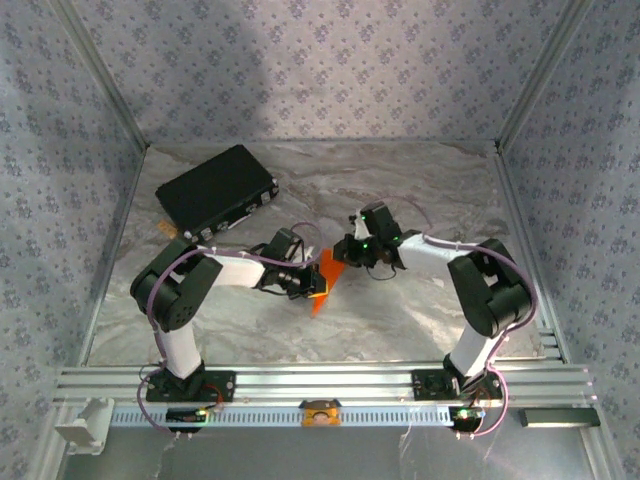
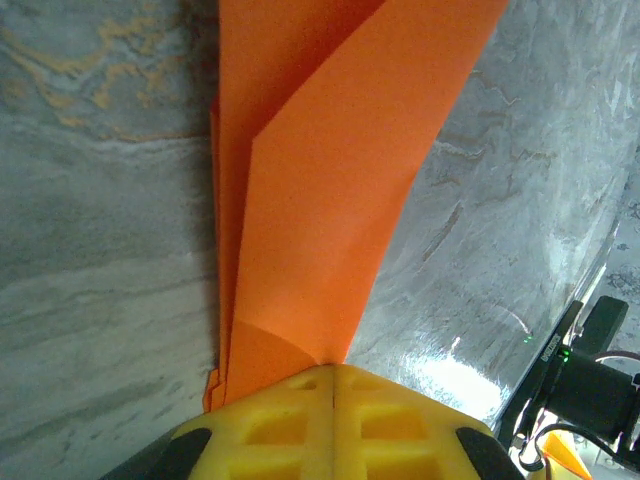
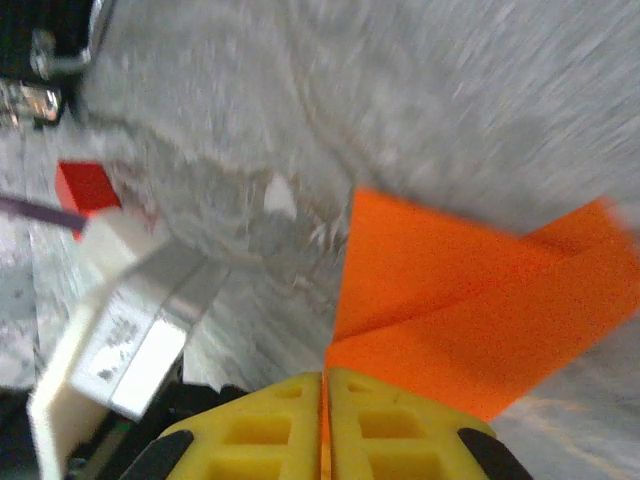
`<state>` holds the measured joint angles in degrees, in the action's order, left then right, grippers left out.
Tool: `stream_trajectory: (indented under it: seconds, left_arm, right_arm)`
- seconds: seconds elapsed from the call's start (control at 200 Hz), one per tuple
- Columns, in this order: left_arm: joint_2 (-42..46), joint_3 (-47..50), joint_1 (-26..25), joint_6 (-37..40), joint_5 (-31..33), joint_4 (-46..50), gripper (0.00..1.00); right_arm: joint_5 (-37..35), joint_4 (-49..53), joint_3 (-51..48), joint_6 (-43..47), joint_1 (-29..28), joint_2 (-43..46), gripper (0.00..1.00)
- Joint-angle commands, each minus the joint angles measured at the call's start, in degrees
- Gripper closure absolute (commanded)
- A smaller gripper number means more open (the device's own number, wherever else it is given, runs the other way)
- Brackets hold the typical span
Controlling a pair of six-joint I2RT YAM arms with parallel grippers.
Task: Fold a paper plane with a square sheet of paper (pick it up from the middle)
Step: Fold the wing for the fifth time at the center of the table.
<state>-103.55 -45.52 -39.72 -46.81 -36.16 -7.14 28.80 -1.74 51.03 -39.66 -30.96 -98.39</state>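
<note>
The square sheet of paper (image 1: 325, 280) is bright orange and folded into a narrow, layered dart, the paper plane, held by my left gripper alone at mid-table. My left gripper (image 1: 310, 288) is shut on its near end. In the left wrist view the yellow fingertips (image 2: 333, 368) meet on the folded layers (image 2: 330, 180), which run away from them. My right gripper (image 1: 346, 258) is still part open at the far end. In the right wrist view an orange sliver sits between the nearly closed pads (image 3: 325, 376), and the folded flaps (image 3: 470, 300) spread to the right.
A black case (image 1: 215, 190) lies at the back left of the marbled table (image 1: 430, 190). A small red block (image 3: 85, 187) rests on the table beyond the left arm's white link (image 3: 120, 330). Patterned walls enclose the table on three sides.
</note>
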Motion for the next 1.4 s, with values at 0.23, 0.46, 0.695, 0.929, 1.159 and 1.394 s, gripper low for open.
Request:
stream_trajectory:
  seconds: [0.23, 0.46, 0.695, 0.929, 1.159, 1.394]
  left_arm:
    - [-1.22, 2.01, 0.16, -0.11, 1.58, 5.45, 1.0]
    - [-1.66, 1.85, 0.14, 0.36, 1.26, 5.9, 1.0]
    - [-1.66, 1.85, 0.16, 0.55, 1.23, 6.17, 1.0]
    - [-1.61, 1.99, 0.13, 0.58, 1.13, 6.35, 1.0]
    - [-1.5, 2.07, 0.12, 0.62, 1.3, 6.26, 1.0]
    - [-0.61, 2.25, 0.12, 0.84, 1.77, 6.28, 1.0]
  right_arm:
    - [-1.2, -0.26, -0.57, 0.35, 2.57, -8.39, 0.91]
    - [-1.74, 1.5, 2.96, 2.01, 6.8, -9.4, 0.91]
    - [-0.36, -0.01, 3.77, 2.19, 10.73, -10.9, 0.91]
    - [1.09, -3.5, 3.53, 0.46, 12.99, -10.33, 0.91]
    - [-0.12, 2.73, 5.34, 1.82, 11.53, -3.67, 0.9]
    - [-1.68, 4.71, 3.35, 1.86, 5.29, 0.91, 0.9]
